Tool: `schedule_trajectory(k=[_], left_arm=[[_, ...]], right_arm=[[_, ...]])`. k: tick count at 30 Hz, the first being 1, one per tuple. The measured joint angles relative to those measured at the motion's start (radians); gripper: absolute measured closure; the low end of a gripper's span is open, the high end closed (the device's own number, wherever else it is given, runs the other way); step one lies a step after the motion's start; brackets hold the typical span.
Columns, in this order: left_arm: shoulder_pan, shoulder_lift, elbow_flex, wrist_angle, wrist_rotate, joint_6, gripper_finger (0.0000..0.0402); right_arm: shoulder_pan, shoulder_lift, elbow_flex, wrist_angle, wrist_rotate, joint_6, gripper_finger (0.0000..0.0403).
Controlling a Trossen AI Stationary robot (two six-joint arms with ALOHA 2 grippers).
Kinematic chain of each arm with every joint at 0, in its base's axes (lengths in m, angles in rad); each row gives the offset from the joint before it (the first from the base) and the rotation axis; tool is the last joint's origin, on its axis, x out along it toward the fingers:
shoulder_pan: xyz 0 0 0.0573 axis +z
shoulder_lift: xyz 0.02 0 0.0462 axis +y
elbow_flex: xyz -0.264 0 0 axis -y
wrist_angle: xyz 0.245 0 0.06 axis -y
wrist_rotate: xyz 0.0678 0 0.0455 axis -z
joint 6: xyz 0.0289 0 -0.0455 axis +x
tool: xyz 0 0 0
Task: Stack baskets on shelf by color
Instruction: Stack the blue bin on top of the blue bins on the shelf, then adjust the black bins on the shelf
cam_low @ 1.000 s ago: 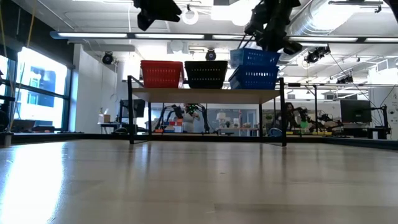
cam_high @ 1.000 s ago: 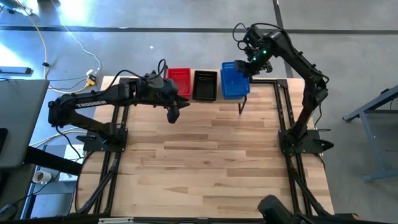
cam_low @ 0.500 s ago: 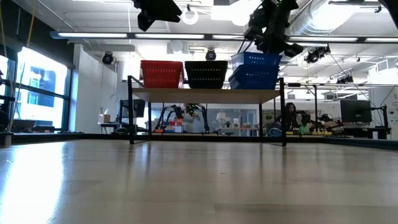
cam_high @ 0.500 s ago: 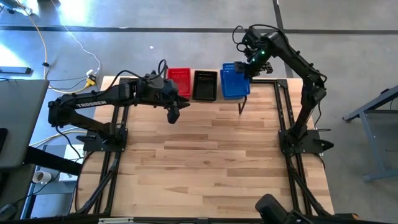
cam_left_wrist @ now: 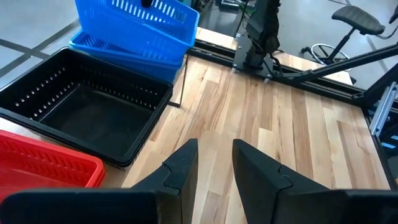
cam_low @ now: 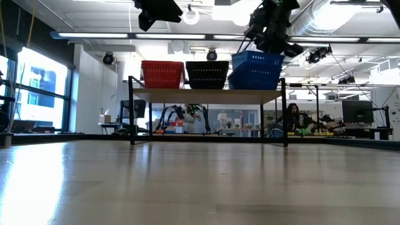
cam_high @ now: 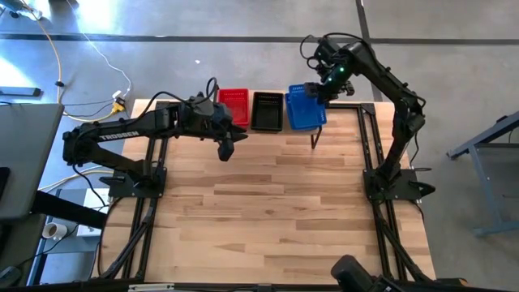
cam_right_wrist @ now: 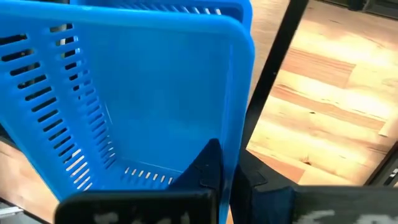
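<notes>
Now your right tool (cam_high: 318,89) clamps the tilted blue basket (cam_high: 305,104) over the shelf (cam_low: 206,95).
Beside the shelf's red basket (cam_high: 234,104), your left tool (cam_high: 227,150) hovers apart above the wooden surface (cam_high: 268,203); bright workshop behind.

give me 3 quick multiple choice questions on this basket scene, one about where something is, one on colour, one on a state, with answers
1. Where does the black basket stack sit on the shelf?
A. between the red and blue stacks
B. at the far left end
C. on the tabletop below

2. What colour is the basket in the right claw?
A. red
B. black
C. blue

3. How does the top blue basket sit?
A. flat and fully nested
B. tilted on the blue stack
C. upside down

Answers: 1 A, the high view shows it between the red baskets and the blue ones. 2 C, the right wrist view shows the claw pinching a blue rim. 3 B, the low view shows it slanted. The left claw hangs over the table, empty.
</notes>
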Motion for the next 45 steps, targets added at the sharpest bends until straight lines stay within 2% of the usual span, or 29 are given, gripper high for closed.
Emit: schedule_trajectory(k=[8,17,30,39,45], left_arm=[[0.0,0.0,0.0,0.0,0.0,-0.002,0.0312],[0.0,0.0,0.0,0.0,0.0,0.0,0.0312],[0.0,0.0,0.0,0.0,0.0,-0.012,0.0312],[0.001,0.001,0.0,0.0,-0.001,-0.03,0.0312],[0.001,0.001,0.0,0.023,-0.001,-0.026,0.0312]], right_arm=[[-0.002,0.0,0.0,0.007,0.037,0.0,0.0402],[-0.003,0.0,0.0,0.011,0.034,0.002,0.04],[-0.003,-0.001,0.0,0.011,0.016,-0.034,0.0304],[-0.001,-0.035,0.0,-0.007,0.045,-0.087,0.0302],[0.055,-0.084,0.0,-0.017,0.094,-0.142,0.0302]])
